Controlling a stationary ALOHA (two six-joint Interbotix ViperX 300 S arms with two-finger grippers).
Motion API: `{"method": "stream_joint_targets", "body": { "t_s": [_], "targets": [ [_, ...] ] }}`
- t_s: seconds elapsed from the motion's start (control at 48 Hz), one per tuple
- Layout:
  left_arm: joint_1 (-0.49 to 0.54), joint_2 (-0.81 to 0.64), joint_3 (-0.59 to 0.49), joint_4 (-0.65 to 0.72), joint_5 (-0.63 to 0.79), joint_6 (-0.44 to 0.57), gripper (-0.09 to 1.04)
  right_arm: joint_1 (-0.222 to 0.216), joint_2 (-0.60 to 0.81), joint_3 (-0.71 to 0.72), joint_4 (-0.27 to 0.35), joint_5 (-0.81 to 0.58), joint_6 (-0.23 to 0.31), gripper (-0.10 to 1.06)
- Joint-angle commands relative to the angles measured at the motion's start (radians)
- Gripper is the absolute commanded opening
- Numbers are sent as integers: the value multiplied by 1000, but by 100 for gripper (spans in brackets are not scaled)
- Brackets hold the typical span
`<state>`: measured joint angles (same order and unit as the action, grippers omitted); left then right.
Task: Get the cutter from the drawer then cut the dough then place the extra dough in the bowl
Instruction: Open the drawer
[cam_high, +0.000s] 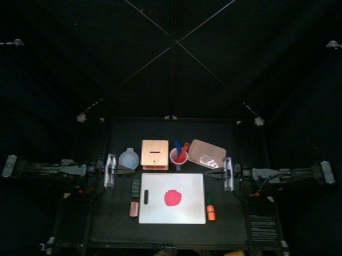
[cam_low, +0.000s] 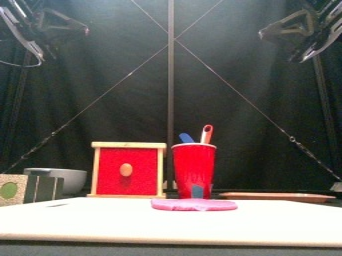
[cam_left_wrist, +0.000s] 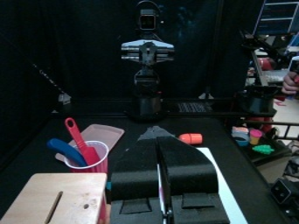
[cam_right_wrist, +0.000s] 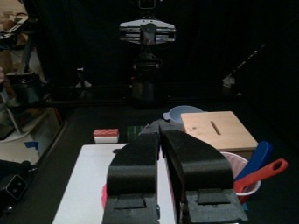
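Heads up, your booth is pretty dim overall. From the top camera almost everything sinks into black, and the white cutting board is the one bright patch. The light's clearly coming from overhead. In the front view the back curtain glows grey up the middle and fades toward the sides. The red cup and wooden box are evenly lit, no harsh glare, though the board's near edge washes out pale. Wrist views stay dark, and only the room past the curtains looks brighter.
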<state>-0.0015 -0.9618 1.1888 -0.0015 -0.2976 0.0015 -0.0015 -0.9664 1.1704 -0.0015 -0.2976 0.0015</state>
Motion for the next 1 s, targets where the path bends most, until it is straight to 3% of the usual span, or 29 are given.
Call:
{"method": "stream_joint_targets", "body": {
  "t_s": [0.021, 0.229, 0.458, 0.625, 0.833, 1.0],
  "targets": [
    [3, 23, -51, -18, 0, -6, -3, -8, 34, -6, -5, 5, -3, 1],
    [3, 41, -38, -106, -9, -6, -3, -14, 124, -67, -14, 12, 2, 2],
    [-6, 112, 23, -387, -107, -9, -3, -91, 281, -258, -2, 87, 6, 2],
    [-23, 206, 55, -604, -225, -9, -3, -140, 448, -479, 12, 308, 3, 2],
    [-91, 247, 51, -853, -353, -17, -3, -150, 637, -698, 5, 540, -15, 2],
    [-184, 299, 72, -960, -518, -104, -3, -183, 818, -870, -5, 661, -35, 2]
  ]
}}
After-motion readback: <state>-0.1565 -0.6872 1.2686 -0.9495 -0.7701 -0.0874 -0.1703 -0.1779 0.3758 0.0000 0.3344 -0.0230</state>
